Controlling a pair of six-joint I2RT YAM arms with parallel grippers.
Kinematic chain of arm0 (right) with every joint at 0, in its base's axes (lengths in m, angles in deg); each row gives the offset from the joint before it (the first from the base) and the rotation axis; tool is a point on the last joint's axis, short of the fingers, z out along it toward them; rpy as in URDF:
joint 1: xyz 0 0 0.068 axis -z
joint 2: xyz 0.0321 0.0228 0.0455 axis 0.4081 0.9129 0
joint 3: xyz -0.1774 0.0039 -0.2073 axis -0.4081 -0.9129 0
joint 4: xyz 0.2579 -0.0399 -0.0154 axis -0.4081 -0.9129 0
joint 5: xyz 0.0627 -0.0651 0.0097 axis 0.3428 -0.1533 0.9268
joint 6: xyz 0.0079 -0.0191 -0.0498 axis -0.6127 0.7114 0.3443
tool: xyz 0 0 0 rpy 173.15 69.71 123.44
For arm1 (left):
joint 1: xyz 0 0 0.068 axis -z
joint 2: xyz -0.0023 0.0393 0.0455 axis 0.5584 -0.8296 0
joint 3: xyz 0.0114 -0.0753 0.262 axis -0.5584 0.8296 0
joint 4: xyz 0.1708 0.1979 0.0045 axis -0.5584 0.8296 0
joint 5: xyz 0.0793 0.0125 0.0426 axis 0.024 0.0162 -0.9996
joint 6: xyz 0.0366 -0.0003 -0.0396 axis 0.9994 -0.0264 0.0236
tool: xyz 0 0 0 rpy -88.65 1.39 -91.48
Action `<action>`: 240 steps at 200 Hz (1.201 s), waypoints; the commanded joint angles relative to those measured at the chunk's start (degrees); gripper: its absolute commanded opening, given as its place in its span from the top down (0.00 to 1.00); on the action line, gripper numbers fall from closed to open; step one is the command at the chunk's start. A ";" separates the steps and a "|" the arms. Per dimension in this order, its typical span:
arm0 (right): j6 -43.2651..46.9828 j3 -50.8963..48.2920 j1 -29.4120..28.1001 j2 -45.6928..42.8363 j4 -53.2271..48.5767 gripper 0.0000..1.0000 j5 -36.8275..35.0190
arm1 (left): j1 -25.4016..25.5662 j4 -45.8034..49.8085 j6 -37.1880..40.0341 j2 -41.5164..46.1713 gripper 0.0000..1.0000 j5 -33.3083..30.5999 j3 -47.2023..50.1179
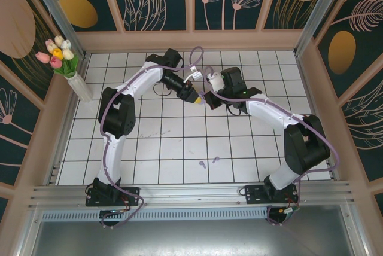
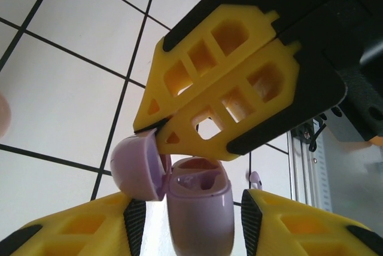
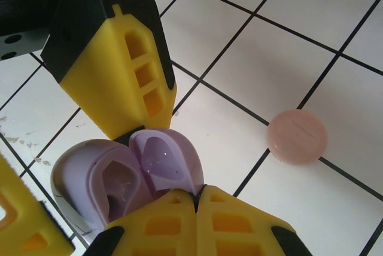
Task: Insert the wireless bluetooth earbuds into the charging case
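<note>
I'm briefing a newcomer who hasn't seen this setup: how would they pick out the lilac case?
On the white tiled table, find where the left gripper and right gripper meet. The lilac case is right there, lid hinged open, unlike the shut pink case lying alone on the tiles.

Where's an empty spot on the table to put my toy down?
The white tiles between the left arm and the two tiny lilac earbuds are bare, and so is the far right corner behind the right arm. It's crowded in the far middle, where both arms meet at the lilac round plastic case.
</note>
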 commanded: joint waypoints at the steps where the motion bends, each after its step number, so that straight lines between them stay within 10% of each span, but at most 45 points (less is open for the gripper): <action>1: 0.46 1.29 0.01 0.27 1.29 1.00 0.15 | 0.57 0.28 0.51 -1.02 0.52 3.18 0.40; 135: -0.82 1.25 0.08 -1.28 1.70 0.93 -0.58 | 0.57 -8.22 -4.86 0.26 0.79 4.19 4.52; 181: -7.32 -1.11 3.95 -10.14 -0.19 0.54 1.95 | -0.63 -25.71 -12.87 7.21 0.85 2.35 13.97; 240: -31.64 -8.82 3.55 -20.91 -7.77 0.46 -6.47 | -2.60 -71.62 -34.63 25.75 0.89 -9.24 40.45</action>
